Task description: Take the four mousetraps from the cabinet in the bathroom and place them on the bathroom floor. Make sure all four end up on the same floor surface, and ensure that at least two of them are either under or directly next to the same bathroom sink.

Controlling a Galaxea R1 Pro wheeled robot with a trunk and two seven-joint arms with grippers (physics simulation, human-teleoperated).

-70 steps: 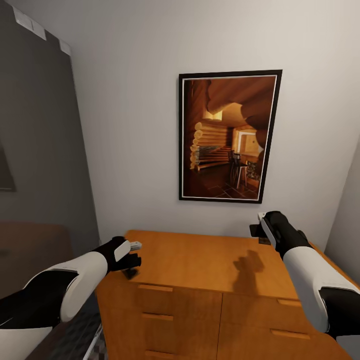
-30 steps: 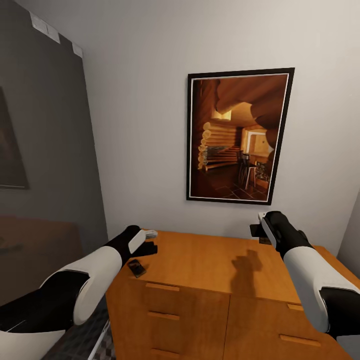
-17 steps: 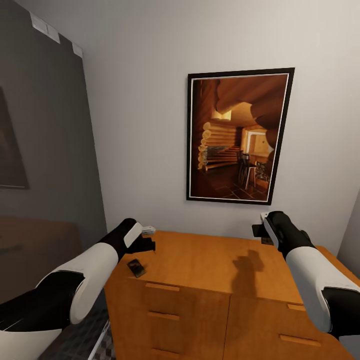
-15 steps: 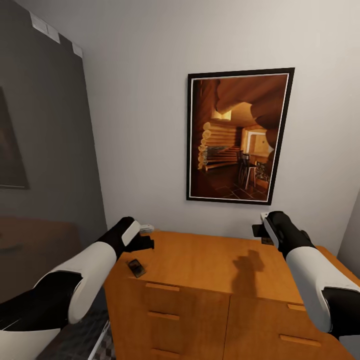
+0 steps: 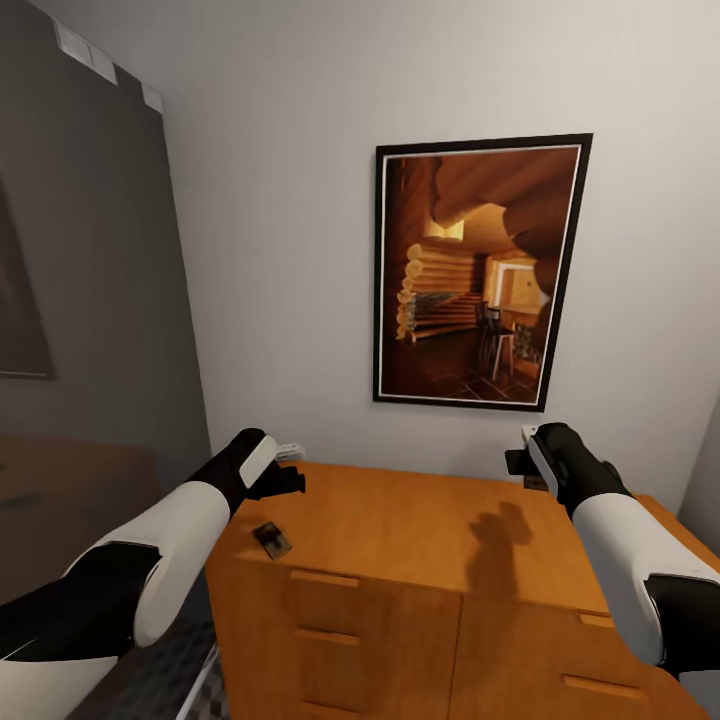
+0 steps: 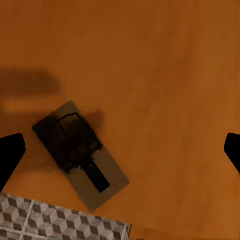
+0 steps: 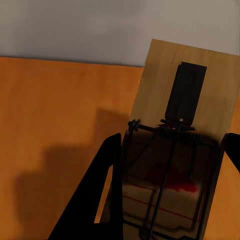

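The low orange-brown cabinet [image 5: 420, 520] stands against the white wall. One mousetrap [image 5: 272, 540] lies flat near its front left corner, close to the edge. My left gripper [image 5: 285, 472] hovers above and behind it, open and empty. In the left wrist view the same mousetrap [image 6: 80, 155] lies between the widely parted fingertips [image 6: 10, 155], with the bathroom floor [image 6: 50, 222] tiles beyond the cabinet edge. My right gripper [image 5: 520, 462] hangs over the cabinet's back right, shut on a second mousetrap [image 7: 180, 150]. The bathroom sink is out of view.
A framed cabin picture [image 5: 478, 270] hangs on the wall above the cabinet. A dark grey wall [image 5: 90, 300] and a brown surface [image 5: 60, 480] close off the left side. Drawer fronts with bar handles [image 5: 322, 578] face me.
My left gripper has risen and drawn back toward the wall, away from the mousetrap, which stays on the cabinet corner. The right arm has barely moved. The view panned slightly.
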